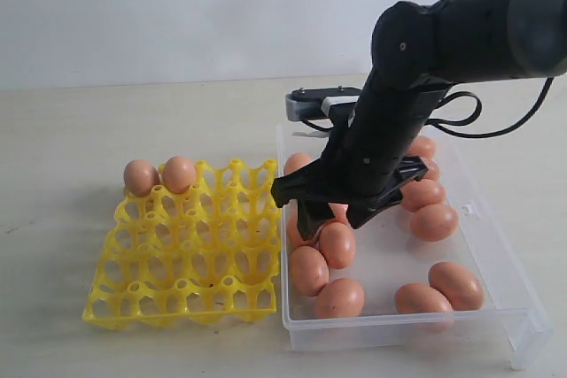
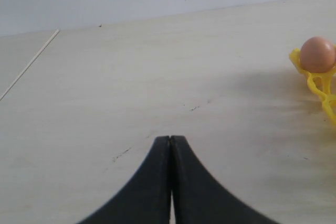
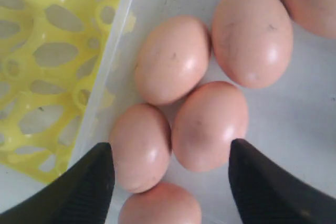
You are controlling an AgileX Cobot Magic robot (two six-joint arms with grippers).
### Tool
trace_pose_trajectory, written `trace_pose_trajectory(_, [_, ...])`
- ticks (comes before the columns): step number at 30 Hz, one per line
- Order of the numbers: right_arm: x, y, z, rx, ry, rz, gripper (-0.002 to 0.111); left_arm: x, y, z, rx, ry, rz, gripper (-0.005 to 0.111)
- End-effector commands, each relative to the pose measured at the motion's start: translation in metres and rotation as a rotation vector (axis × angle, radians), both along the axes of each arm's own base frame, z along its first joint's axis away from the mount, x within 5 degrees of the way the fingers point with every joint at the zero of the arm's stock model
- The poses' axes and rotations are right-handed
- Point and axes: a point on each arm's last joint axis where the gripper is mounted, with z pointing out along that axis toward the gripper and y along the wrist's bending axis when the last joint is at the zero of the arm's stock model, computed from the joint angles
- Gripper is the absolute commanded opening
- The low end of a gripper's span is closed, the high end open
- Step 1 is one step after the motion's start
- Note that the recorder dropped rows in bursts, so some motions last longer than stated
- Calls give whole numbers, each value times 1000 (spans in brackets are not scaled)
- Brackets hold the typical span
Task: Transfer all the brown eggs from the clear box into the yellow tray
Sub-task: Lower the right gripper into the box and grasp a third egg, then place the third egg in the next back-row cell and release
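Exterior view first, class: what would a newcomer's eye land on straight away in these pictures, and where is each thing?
The black right gripper stands out, reaching down open over a cluster of brown eggs in the clear box, on the side nearest the bright yellow tray. That tray is almost bare, with just two eggs in its far left corner.

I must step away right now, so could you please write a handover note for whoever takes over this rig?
Left gripper: shut, empty, over bare table beside the yellow tray.
Right gripper: open, empty, low over brown eggs in the clear box.
Done: two eggs sit in the tray's far-left corner cups.
Left: every other egg lies in the box; the arm hides some.
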Motion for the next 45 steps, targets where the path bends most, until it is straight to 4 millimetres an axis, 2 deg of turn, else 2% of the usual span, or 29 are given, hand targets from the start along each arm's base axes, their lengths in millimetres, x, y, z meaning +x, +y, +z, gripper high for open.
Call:
trace_pose_trajectory(1, [9, 0, -15, -14, -28, -46, 53, 0, 0, 2, -6, -20, -4, 0])
trace_pose_trajectory(15, [17, -2, -52, -90, -1, -55, 57, 0, 0, 2, -6, -20, -4, 0])
trace_pose_trajectory(17, [17, -1, -54, -91, -1, -55, 45, 0, 0, 2, -6, -20, -4, 0])
trace_pose_trajectory(21, [16, -4, -43, -100, -22, -35, 0, 0, 0, 2, -6, -20, -4, 0])
trace_pose_trajectory(22, [16, -5, -36, -100, -39, -26, 0, 0, 0, 2, -6, -20, -4, 0])
trace_pose_trajectory(23, [16, -5, -15, -69, -110, -7, 0, 0, 0, 2, -6, -20, -4, 0])
trace_pose_trajectory(24, [17, -5, -5, -42, -165, 6, 0, 0, 0, 2, -6, -20, -4, 0])
trace_pose_trajectory(25, [21, -3, 20, 55, -361, 15, 0, 0, 0, 2, -6, -20, -4, 0])
trace_pose_trajectory(26, [21, 1, 28, 104, -446, 7, 0, 0, 0, 2, -6, -20, -4, 0])
trace_pose_trajectory(27, [23, 7, 40, 219, -662, -14, 0, 0, 0, 2, -6, -20, -4, 0])
trace_pose_trajectory(29, [26, 14, 42, 340, -909, -16, 0, 0, 0, 2, -6, -20, -4, 0])
trace_pose_trajectory(30, [26, 17, 40, 360, -956, 4, 0, 0, 0, 2, -6, -20, -4, 0])
trace_pose_trajectory(32, [31, 33, 21, 442, -990, 97, 0, 0, 0, 2, -6, -20, -4, 0])
trace_pose_trajectory(35, [39, 51, -18, 493, -881, 174, 0, 0, 0, 2, -6, -20, -4, 0])
trace_pose_trajectory(38, [49, 61, -44, 486, -830, 199, 0, 0, 0, 2, -6, -20, -4, 0])
trace_pose_trajectory(45, [59, 70, -63, 484, -807, 211, 0, 0, 0, 2, -6, -20, -4, 0])
